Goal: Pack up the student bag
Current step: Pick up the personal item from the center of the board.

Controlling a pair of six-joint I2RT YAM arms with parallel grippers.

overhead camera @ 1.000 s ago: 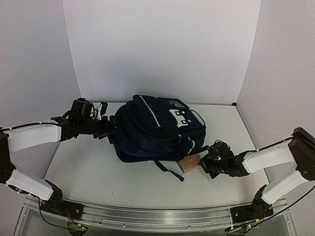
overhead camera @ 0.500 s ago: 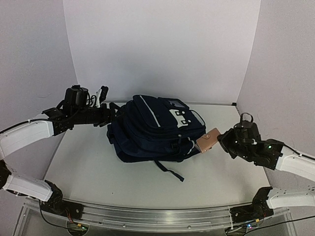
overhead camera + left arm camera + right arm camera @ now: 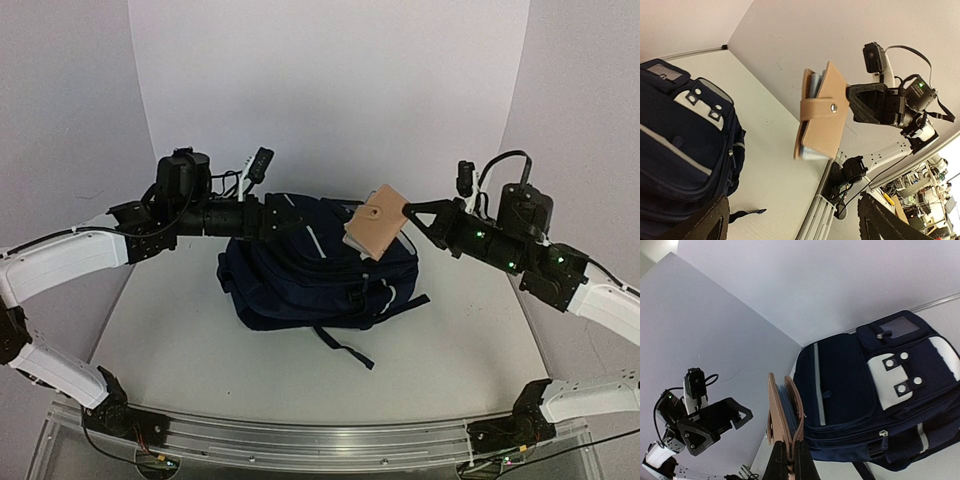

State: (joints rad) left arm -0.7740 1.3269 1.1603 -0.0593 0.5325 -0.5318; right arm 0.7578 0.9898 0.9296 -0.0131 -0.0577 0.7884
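Observation:
The student bag [image 3: 310, 272] lies on the table, navy with white piping and a white patch with rivets [image 3: 900, 375]. In the air above its right part hangs a tan leather case [image 3: 374, 226] with a snap strap and blue pages inside, and my right gripper [image 3: 406, 216] is shut on the case's edge. The right wrist view shows my fingers [image 3: 775, 460] pinching the tan case [image 3: 785, 410] edge-on above the bag [image 3: 860, 405]. My left gripper [image 3: 262, 196] hovers over the bag's left top, open and holding nothing. It faces the case [image 3: 822, 120], and its fingers [image 3: 710, 222] are spread wide.
White walls close in the table at the back and on both sides. An aluminium rail [image 3: 320, 440] runs along the near edge. A dark strap [image 3: 345, 350] trails from the bag's front onto the table.
My right gripper has carried the tan case from the table at the bag's front right up over the bag. My left arm has risen above the bag and its jaws have widened.

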